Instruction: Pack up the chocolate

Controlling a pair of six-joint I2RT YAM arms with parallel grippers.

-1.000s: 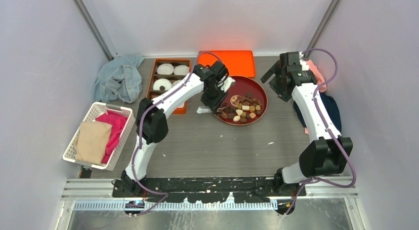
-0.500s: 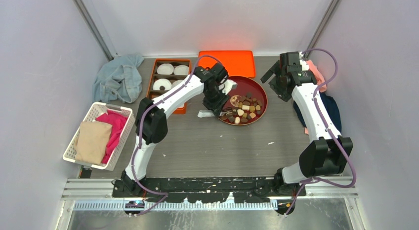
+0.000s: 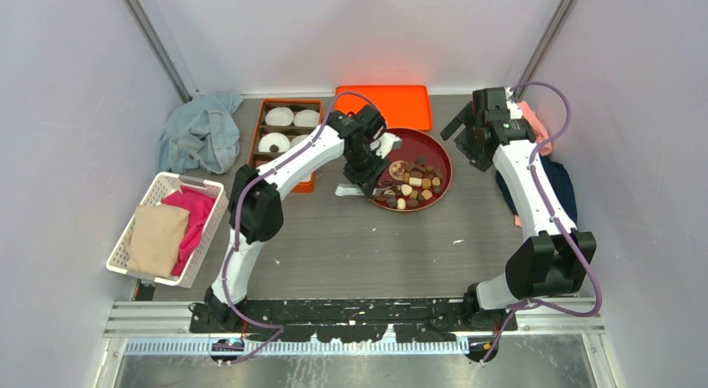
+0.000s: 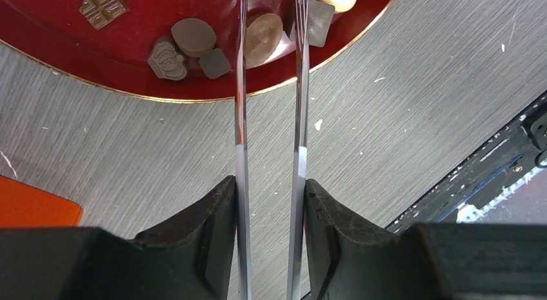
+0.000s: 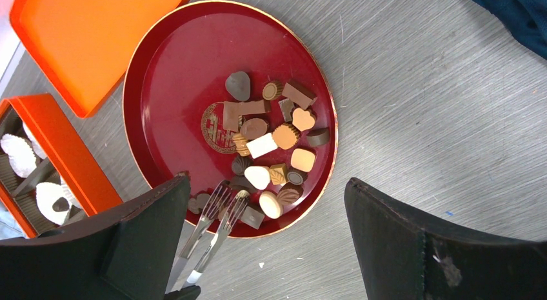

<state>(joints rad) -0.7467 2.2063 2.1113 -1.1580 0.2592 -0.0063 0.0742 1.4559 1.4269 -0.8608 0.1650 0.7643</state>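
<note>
At the left of the tabletop [image 3: 359, 246], an orange box [image 3: 254, 142] holds white paper cups [image 3: 278, 116]. Just right of it, the left tool [image 4: 269, 197] is clamped narrow on metal tongs [image 4: 240, 100], whose tips reach over the near-left rim of the red plate [image 5: 174, 87] with a tan piece [image 4: 262, 39] between the blades. The chocolate [image 5: 284, 136] lies clustered on the plate's near half, and farther right the right tool [image 5: 267, 181] hangs with fingers spread wide, holding nothing.
</note>
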